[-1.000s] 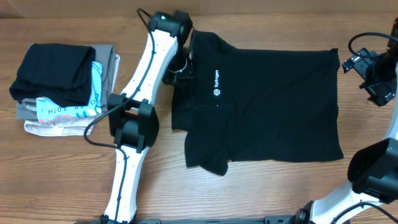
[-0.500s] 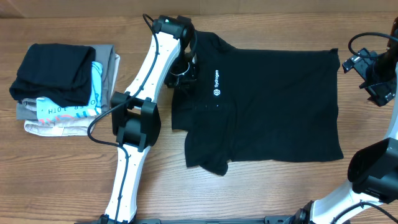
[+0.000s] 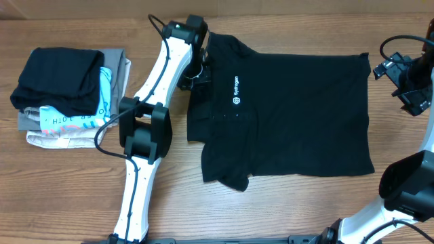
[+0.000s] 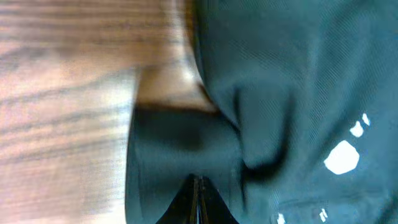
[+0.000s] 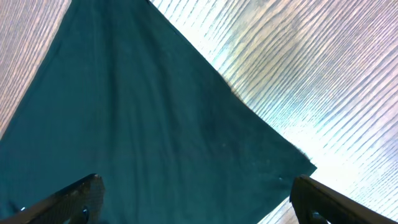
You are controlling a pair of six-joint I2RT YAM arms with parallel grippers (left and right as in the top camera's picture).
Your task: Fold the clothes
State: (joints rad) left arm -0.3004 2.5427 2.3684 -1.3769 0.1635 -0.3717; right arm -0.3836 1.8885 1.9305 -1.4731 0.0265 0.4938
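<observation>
- The black T-shirt [image 3: 298, 115] is spread flat on the wooden table [image 3: 305, 210]. Its small white chest logo [image 3: 237, 100] faces up.
- One sleeve is seen rumpled and partly folded under at the shirt's near corner on the logo side.
- The left gripper [image 4: 199, 186] is placed at the shirt's collar edge, beside the logo. From overhead it is largely hidden under its own wrist.
- In the left wrist view its fingers are pressed together into a thin line right at a bunched fold of black fabric. Whether cloth is actually caught between them cannot be made out. The picture is blurred and the fingers are cut off at the frame's edge.
- The right gripper [image 5: 194, 186] is held above the shirt's far hem corner with its fingers spread wide and nothing between them. Only the fingertips [image 5: 74, 198] are seen.
- A pile of folded garments [image 3: 68, 95] is seen well apart from the shirt, beyond the left arm. A black piece lies on top, and the lower layers are only partly visible.
</observation>
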